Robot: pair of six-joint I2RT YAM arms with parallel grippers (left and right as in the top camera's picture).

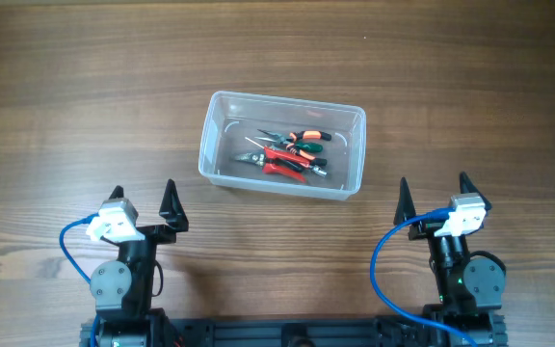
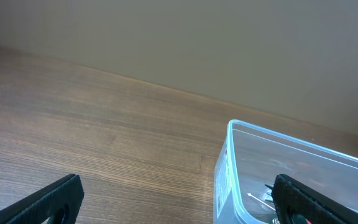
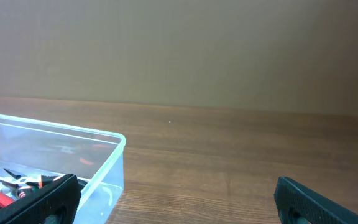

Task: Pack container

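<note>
The clear plastic container [image 1: 222, 164] stands in the middle of the wooden table. Inside it lie several hand tools [image 1: 290, 154] with red, orange and green handles. My left gripper [image 1: 143, 203] is open and empty near the front left, apart from the container. My right gripper [image 1: 434, 197] is open and empty near the front right. The left wrist view shows the container's left end at the right, beyond the right jaw. The right wrist view shows the container's right end [image 3: 107, 165] with tools [image 3: 8, 183] inside, left of the open jaws [image 3: 179, 199].
The bare wooden table [image 1: 66, 96] surrounds the container. A plain beige wall [image 3: 179, 50] stands beyond the far table edge. Blue cables [image 1: 383, 255] loop beside each gripper.
</note>
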